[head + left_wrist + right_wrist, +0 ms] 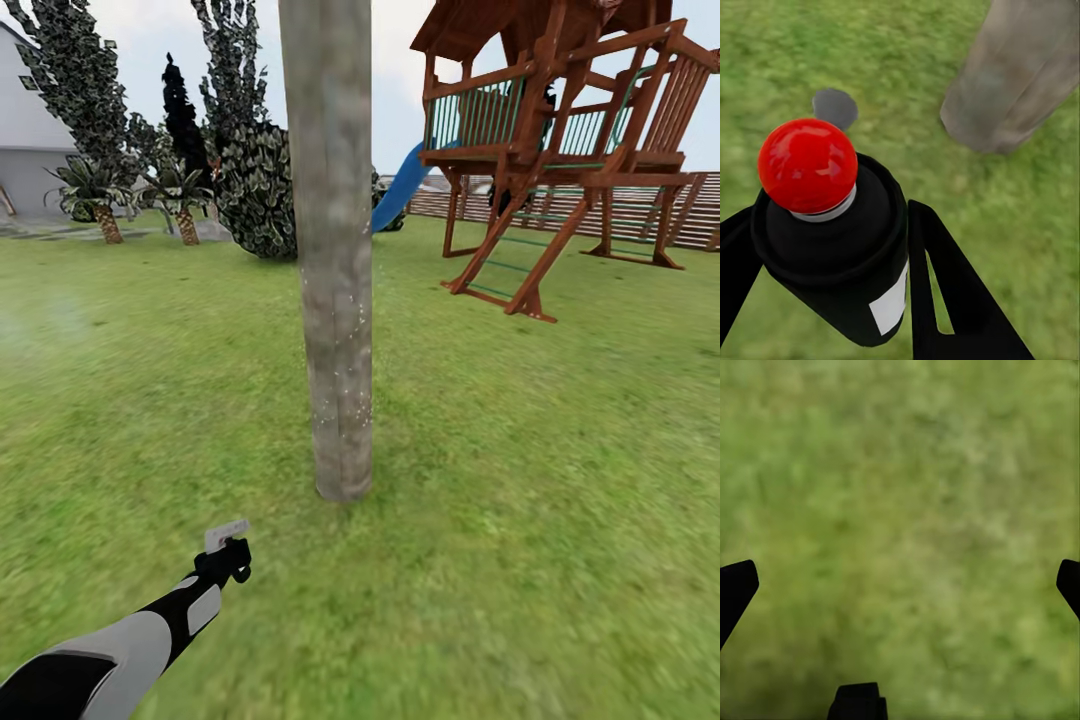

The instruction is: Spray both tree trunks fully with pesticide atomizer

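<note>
pesticide atomizer (832, 247): it's in the left claw (228, 556), held low over the grass in front of the trunk. From the left wrist camera it's a black bottle with a whitish label patch and a red round cap on top.
left claw: clamped on the atomizer, one dark finger (952, 300) pressed along each side of the bottle. Grip looks centred, so I'd say no need to re-grab.
right claw (900, 585): fingers spread wide apart, nothing between them, just blurry lawn underneath. Idle as far as I can tell.
tree trunk (333, 300): straight grey-brown column dead ahead, base planted in the lawn (560, 480) just past the bottle. There are tiny white specks on the lower half, which I read as spray already landing there.
step in hand: my guess is coating this trunk, with the upper stretch looking bare of specks.
doing it well: keep the nozzle aimed at the bark, not the grass, and sweep up from the speckled zone slowly. The arm is low right now, so it probably has to lift or tilt to reach higher. Working round the sides would likely matter too, since "fully covered" means more than the face we see.
background: wooden playset (560, 130) with a blue slide (400, 190) off to the right, well apart from the trunk, so no collision worry there.
</note>
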Robot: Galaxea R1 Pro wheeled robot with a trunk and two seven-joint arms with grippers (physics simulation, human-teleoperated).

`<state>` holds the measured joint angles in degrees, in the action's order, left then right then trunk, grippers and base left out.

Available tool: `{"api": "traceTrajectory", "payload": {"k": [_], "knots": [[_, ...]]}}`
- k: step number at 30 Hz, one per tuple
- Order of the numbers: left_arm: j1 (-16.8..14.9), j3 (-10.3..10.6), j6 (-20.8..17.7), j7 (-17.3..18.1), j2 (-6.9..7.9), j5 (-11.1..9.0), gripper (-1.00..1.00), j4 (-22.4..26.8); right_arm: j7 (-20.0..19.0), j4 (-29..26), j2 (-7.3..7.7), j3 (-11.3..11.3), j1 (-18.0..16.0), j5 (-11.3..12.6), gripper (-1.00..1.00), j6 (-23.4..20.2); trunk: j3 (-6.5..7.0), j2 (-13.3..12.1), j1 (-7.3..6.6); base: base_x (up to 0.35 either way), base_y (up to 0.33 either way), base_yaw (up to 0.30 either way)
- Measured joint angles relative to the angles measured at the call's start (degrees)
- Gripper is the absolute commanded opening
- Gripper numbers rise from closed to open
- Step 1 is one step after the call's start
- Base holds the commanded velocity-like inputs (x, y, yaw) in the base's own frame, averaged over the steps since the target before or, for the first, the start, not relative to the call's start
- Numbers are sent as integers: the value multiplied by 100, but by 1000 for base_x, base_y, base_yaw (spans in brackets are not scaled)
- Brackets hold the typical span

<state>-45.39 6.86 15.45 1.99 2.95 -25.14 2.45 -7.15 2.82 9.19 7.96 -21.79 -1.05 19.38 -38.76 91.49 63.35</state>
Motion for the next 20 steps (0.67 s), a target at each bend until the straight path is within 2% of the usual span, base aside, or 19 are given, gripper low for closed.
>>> {"api": "traceTrajectory", "payload": {"k": [6,10,13,20], "knots": [[0,3,0,0,-4,8,-100,0,3,0,-7,0,84,0,100,-1,57,0,0,0,0,-1],[0,2,0,0,-5,7,-100,0,7,2,-4,-2,635,0,100,-21,90,0,0,0,0,-48],[0,1,0,0,-6,7,-100,0,3,1,-10,-6,836,2,100,-20,99,0,0,0,0,-13],[0,6,0,0,-6,7,-100,0,2,0,-10,0,887,0,100,-24,101,0,0,0,0,-1]]}}
